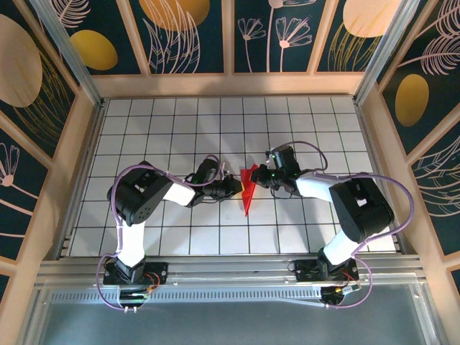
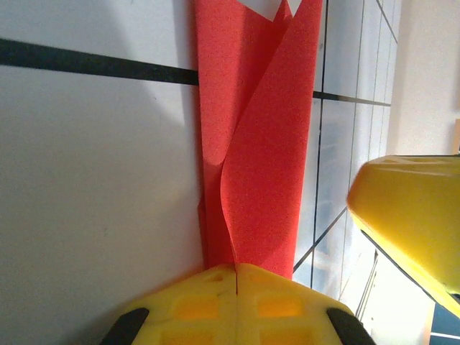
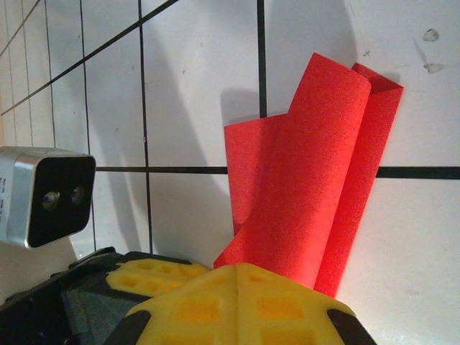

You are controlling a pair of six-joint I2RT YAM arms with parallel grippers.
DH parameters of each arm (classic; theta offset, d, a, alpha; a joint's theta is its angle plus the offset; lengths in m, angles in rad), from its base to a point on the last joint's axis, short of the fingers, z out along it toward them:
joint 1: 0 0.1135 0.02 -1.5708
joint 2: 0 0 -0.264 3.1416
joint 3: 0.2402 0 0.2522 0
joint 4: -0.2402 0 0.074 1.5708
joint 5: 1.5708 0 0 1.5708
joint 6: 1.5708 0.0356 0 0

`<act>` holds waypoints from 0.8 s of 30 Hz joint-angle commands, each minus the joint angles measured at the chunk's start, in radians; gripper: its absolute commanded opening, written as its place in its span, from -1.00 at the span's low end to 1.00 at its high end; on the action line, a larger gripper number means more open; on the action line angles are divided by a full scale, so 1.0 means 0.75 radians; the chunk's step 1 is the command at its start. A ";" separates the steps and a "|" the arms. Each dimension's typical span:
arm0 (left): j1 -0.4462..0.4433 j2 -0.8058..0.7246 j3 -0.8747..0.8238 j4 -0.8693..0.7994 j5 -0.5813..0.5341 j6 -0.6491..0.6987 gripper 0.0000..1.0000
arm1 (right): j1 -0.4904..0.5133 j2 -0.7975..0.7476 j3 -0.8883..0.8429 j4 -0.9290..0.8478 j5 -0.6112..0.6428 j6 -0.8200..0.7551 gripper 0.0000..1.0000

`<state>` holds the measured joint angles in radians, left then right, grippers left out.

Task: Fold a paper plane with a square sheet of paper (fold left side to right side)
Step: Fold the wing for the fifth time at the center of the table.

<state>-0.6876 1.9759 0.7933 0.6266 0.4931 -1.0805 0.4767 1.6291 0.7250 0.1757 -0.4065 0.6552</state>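
Note:
The square sheet of paper [image 1: 248, 190] is bright red and folded into a narrow strip that is pointed at its near end. It lies on the white grid table between the two grippers. One layer [image 2: 266, 144] curls up off the strip and runs into the seam of my left gripper [image 2: 236, 269], which is shut on it. From the right side, the raised layer [image 3: 316, 180] leans over the flat part. My right gripper [image 3: 237, 267] is shut at the paper's edge with no red in its seam. In the top view the left gripper [image 1: 237, 188] and right gripper [image 1: 262, 175] face each other across the paper.
The right gripper's yellow finger [image 2: 410, 208] hangs close to the paper's right edge. The left wrist's camera [image 3: 50, 194] and a yellow left finger [image 3: 144, 277] sit just left of the right gripper. Wooden walls [image 1: 83, 144] fence the grid table [image 1: 172, 122].

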 commanded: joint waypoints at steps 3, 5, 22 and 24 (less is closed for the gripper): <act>0.011 0.047 -0.022 -0.229 -0.174 0.028 -1.00 | -0.004 0.059 0.039 0.002 -0.025 -0.029 -0.96; 0.011 0.043 -0.027 -0.235 -0.182 0.026 -1.00 | -0.006 0.061 0.035 0.003 -0.016 -0.027 -0.96; 0.011 0.036 -0.059 -0.253 -0.220 -0.012 -1.00 | -0.008 0.092 0.007 0.052 -0.020 -0.028 -0.97; 0.011 0.038 -0.062 -0.255 -0.224 -0.016 -1.00 | -0.008 0.099 0.006 0.058 -0.023 -0.029 -0.97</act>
<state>-0.6968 1.9659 0.7940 0.6052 0.4587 -1.0931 0.4767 1.6829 0.7322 0.1894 -0.4145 0.6525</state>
